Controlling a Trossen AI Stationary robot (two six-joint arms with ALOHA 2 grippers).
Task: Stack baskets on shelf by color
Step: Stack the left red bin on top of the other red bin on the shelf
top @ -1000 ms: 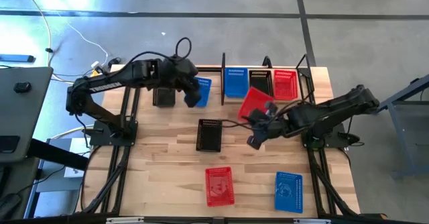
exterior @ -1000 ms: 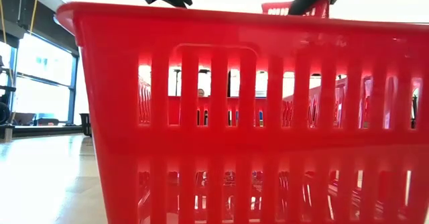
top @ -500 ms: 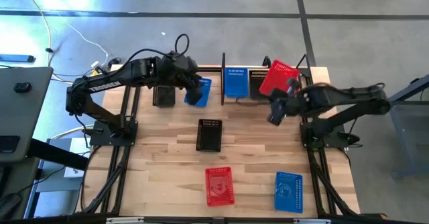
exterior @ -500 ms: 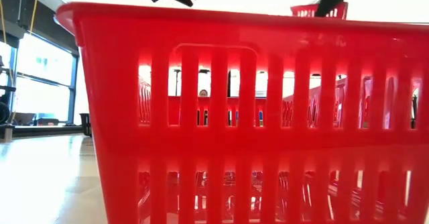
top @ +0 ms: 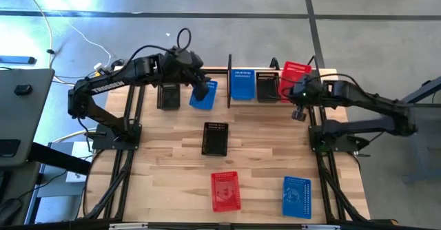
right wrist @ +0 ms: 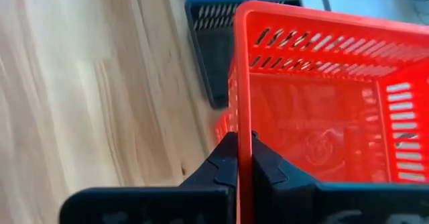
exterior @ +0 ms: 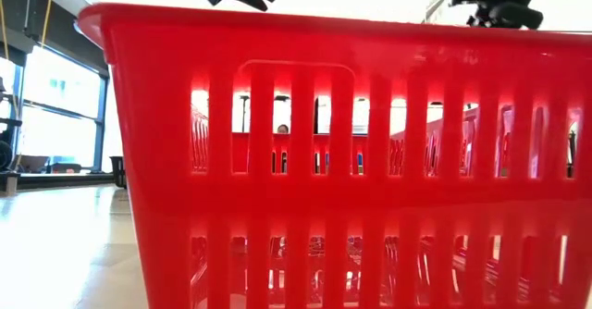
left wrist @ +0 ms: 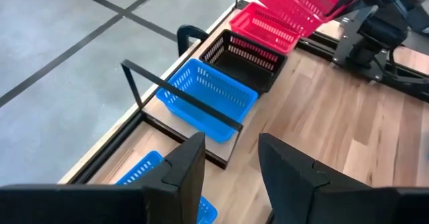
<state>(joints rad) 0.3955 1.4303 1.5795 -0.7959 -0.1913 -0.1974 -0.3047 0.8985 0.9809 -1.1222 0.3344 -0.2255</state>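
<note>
The black shelf (top: 230,85) stands at the table's far edge. It holds a blue basket (top: 241,84), a black basket (top: 267,85) and a red basket (left wrist: 268,28), side by side. My right gripper (top: 298,94) is shut on a second red basket (top: 295,74), held over the shelf's right end. My left gripper (left wrist: 231,163) hovers open, with nothing between its fingers, above a loose blue basket (top: 206,96) that lies left of the shelf. In the low view a red basket (exterior: 351,161) close to the camera hides nearly everything behind it. My right gripper pinches the red basket's rim (right wrist: 244,113) on the side nearest the arm, one finger outside the wall and one inside. The fingers slant down from the table's near right side. The basket hangs tilted over the red basket on the shelf; I cannot tell whether they touch.
Loose baskets lie on the wooden table: a black one (top: 168,96) at the far left, a black one (top: 214,138) in the middle, a red one (top: 225,190) and a blue one (top: 296,196) near the front edge. The arms' black frames (top: 114,161) run along both sides.
My right gripper, still shut, has carried the red basket from the table's middle toward the far right. The basket has turned about and now hangs over the shelf's right end. My left gripper has stayed almost still.
</note>
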